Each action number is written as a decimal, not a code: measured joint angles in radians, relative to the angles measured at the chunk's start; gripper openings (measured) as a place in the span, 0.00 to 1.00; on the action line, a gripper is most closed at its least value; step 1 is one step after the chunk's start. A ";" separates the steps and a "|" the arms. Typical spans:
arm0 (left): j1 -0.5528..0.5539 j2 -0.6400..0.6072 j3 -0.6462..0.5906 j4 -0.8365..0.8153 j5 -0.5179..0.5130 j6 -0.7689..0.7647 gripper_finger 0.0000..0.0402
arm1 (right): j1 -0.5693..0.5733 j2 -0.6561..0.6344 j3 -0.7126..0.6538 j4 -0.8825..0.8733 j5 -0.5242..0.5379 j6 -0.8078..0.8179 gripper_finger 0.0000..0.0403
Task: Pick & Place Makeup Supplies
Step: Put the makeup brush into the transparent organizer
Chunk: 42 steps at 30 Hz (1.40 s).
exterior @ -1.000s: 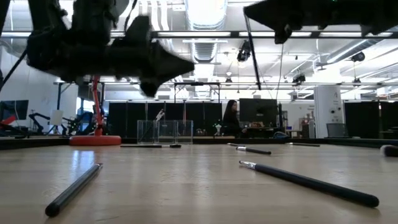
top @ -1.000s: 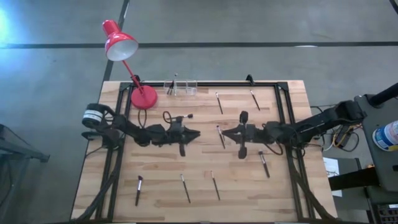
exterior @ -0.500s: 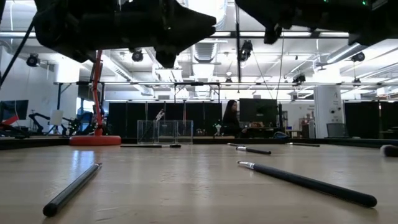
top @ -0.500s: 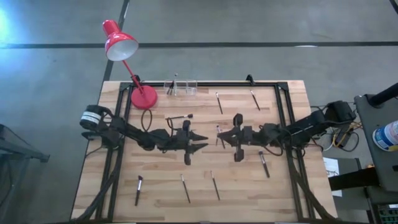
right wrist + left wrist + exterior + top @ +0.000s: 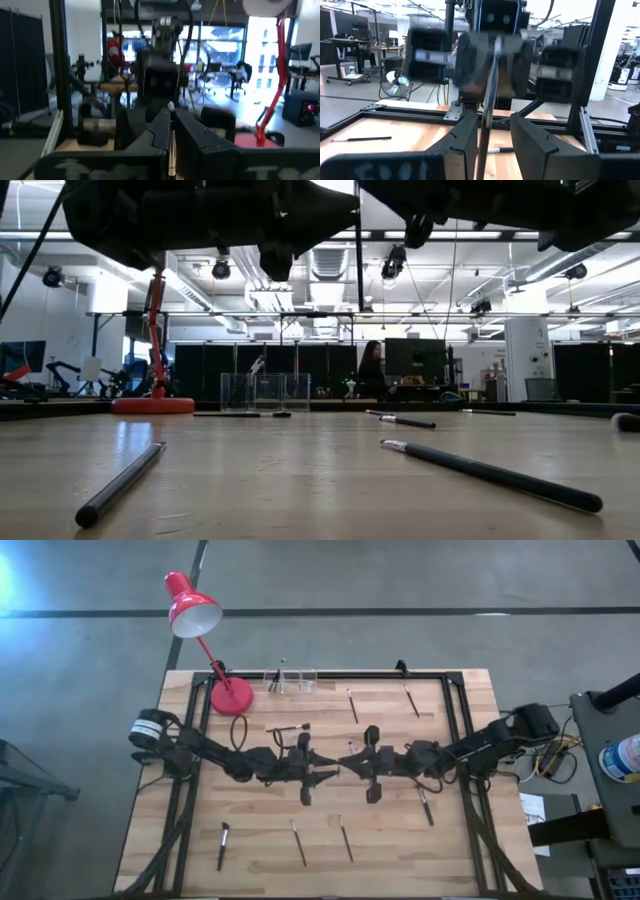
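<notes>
Two brushes (image 5: 277, 677) stand in clear holder (image 5: 291, 680) at table (image 5: 470, 840) far edge; roughly seven lie scattered. Right gripper (image 5: 346, 762) pinches brush (image 5: 171, 145) mid-table; left gripper (image 5: 334, 773) open around it. Most remains.

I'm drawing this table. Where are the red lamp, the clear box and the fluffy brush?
red lamp (image 5: 193, 612), high view, on its shade.
clear box (image 5: 292, 681), high view, on its wall.
fluffy brush (image 5: 222, 846), high view, on its handle's middle.
</notes>
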 joint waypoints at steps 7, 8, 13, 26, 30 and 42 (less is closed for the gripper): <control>0.006 0.000 0.009 -0.013 -0.002 0.012 0.27 | 0.005 0.073 0.059 0.002 0.000 -0.004 0.03; 0.007 0.000 0.009 -0.013 -0.002 0.016 0.27 | 0.006 0.082 0.068 0.003 0.000 -0.005 0.03; 0.006 0.000 0.009 -0.024 -0.002 0.057 0.23 | 0.006 0.090 0.076 0.008 0.008 -0.015 0.03; 0.011 -0.102 0.005 -0.238 -0.129 0.077 0.03 | 0.004 0.006 0.075 -0.201 0.177 -0.042 0.13; 0.016 -0.171 -0.006 -0.337 -0.180 0.081 0.03 | -0.001 -0.064 0.075 -0.325 0.278 -0.062 0.24; 0.231 -0.387 -0.131 -0.512 -0.317 0.053 0.03 | -0.057 -0.171 0.034 -0.548 0.264 -0.158 0.14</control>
